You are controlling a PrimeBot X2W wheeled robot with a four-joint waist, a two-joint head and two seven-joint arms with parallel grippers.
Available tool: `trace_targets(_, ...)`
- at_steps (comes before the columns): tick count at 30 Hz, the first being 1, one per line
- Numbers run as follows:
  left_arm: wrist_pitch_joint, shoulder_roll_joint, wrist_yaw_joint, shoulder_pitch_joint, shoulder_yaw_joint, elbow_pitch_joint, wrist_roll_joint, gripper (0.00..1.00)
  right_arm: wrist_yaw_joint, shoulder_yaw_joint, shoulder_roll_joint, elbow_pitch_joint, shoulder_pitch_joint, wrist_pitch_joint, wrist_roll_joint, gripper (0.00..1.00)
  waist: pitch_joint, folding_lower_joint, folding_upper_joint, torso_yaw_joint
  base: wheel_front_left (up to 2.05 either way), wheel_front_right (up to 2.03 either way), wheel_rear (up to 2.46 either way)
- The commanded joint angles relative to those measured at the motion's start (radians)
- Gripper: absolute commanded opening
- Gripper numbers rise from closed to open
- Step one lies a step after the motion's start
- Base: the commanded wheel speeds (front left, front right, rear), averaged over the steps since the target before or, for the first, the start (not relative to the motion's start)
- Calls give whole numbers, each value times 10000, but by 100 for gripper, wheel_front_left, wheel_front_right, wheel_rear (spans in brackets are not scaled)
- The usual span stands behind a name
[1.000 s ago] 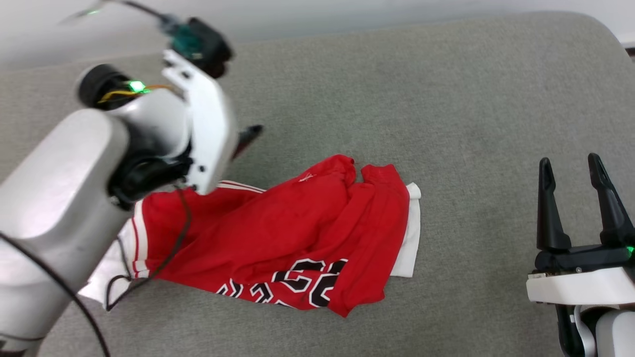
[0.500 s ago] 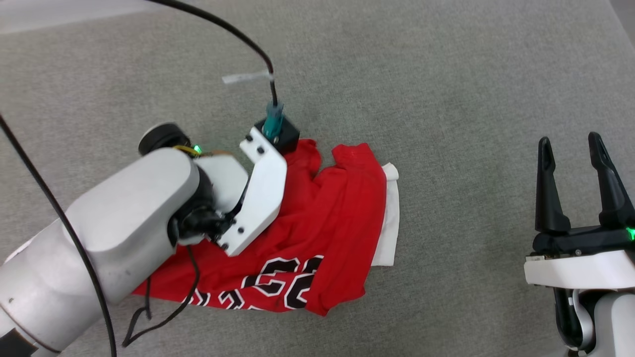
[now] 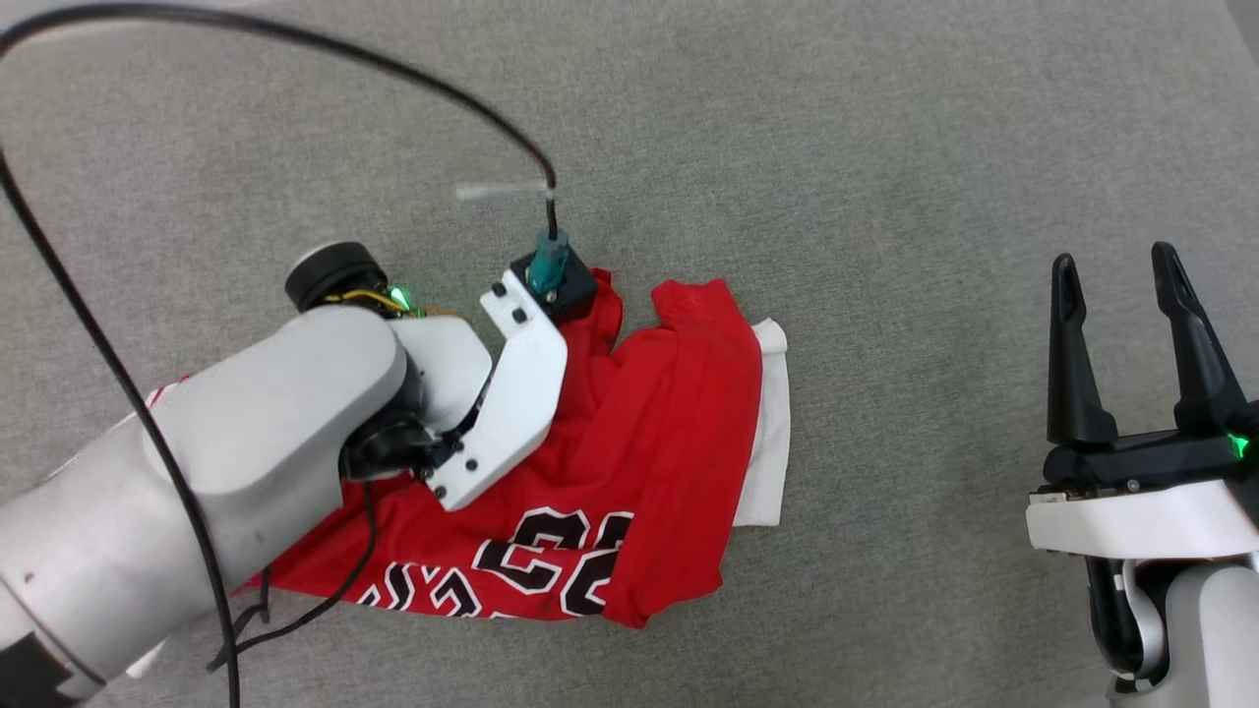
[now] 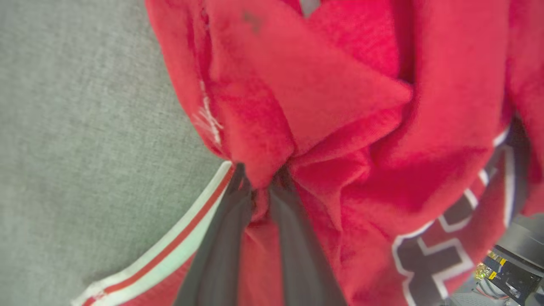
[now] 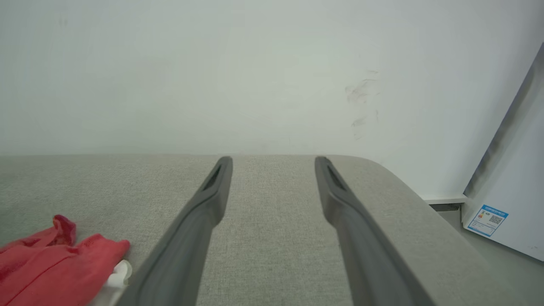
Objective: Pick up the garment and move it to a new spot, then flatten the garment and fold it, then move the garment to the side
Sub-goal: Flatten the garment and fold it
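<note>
1. Left gripper [image 4: 259, 180] has its two dark fingers [image 4: 221, 246] drawn almost together on a bunched ridge of red cloth. The pinch sits in the red body of the garment [image 4: 340, 85], just beside the striped trim [image 4: 170, 255], and the cloth puckers toward the fingertips, so the hold looks real rather than a mere touch.
2. Judged from this, the step in hand is the first one: the pick-up that comes before the move to a new spot. Nothing is flattened or folded yet.
3. From the head view, the garment [image 3: 649, 442] lies crumpled on the grey padded surface [image 3: 885, 197], left of centre and partly under the left arm [image 3: 246, 442]. Its black lettering [image 3: 551, 560] faces the near edge, and a white sleeve [image 3: 772, 423] pokes out on its right side.
4. The next move probably calls for a steady lift until the trailing cloth clears the surface, then a carry to open ground. The grip is on one narrow fold, so a quick pull might let it slip.
5. Right gripper [image 3: 1111, 258] hovers well apart from the garment, off to the right. Its fingers are spread wide with nothing between them, which the right wrist view confirms [image 5: 273, 160]
</note>
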Motion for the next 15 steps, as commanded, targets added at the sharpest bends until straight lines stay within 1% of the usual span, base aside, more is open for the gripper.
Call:
trace_targets(1, -436, -40, 39, -242, 64, 174, -53, 0, -3, -36, -35, -8, -17, -19, -37, 100, -136, 0, 0, 41, 0, 0, 0)
trace_targets(8, -1969, 79, 34, -1507, 702, 164, -360, 0, -3, -264, -53, -158, 129, -19, -79, 100, -413, 0, 0, 55, 0, 0, 0)
trace_targets(12, -2721, 167, 34, -1988, 1019, 588, -222, 0, -3, -349, -39, -222, 143, -19, -83, 100, -396, 0, 0, 36, 0, 0, 0)
trace_targets(15, -3053, 200, 33, -1919, 937, 1039, -101, 0, -3, -373, -18, -244, 117, -19, -71, 100, -317, 0, 0, 12, 0, 0, 0)
